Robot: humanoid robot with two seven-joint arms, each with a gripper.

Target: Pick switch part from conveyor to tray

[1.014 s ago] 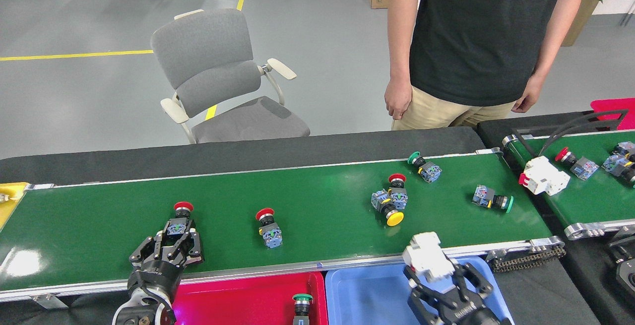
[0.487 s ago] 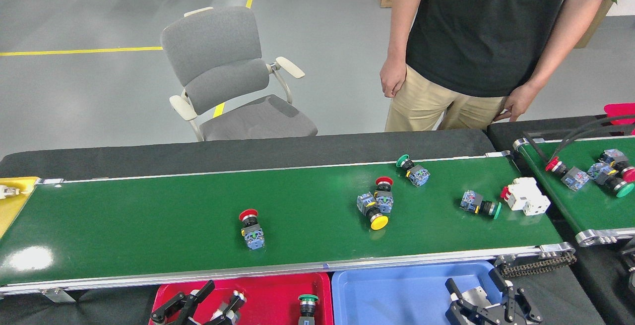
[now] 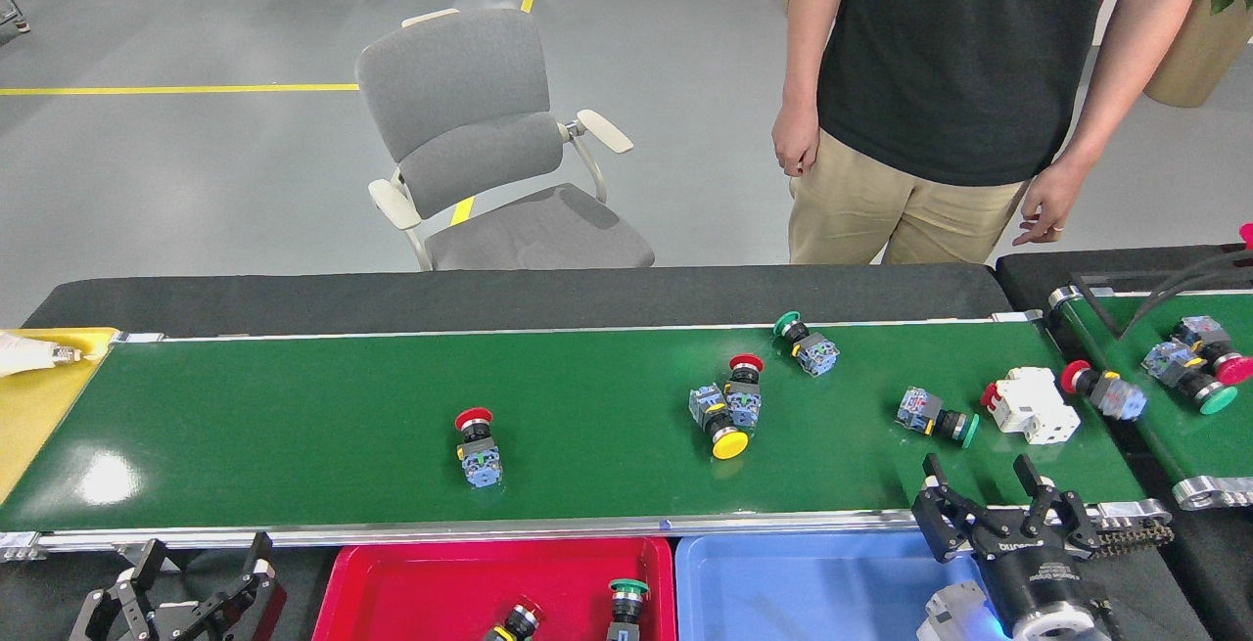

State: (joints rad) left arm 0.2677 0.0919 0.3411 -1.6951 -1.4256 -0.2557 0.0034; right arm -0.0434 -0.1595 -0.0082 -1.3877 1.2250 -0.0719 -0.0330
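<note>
Right gripper (image 3: 1000,494): jaws spread wide, empty, low at the near rail of the conveyor (image 3: 294,445), over the blue tray (image 3: 783,587). Left gripper (image 3: 201,572): jaws apart, empty, low at the near-left, beside the red tray (image 3: 411,587), which holds 2 switch parts. On the belt: white breaker (image 3: 1030,406) and green-capped switch (image 3: 935,416) nearest the right gripper; a touching pair, red-capped and yellow-capped, mid-belt (image 3: 726,409); another green-capped unit behind it (image 3: 805,342); a lone red-capped switch (image 3: 477,447) centre-left. Step judged: between picks, selecting a target. Next move calls for reaching forward, aligning the jaws across a switch body.
</note>
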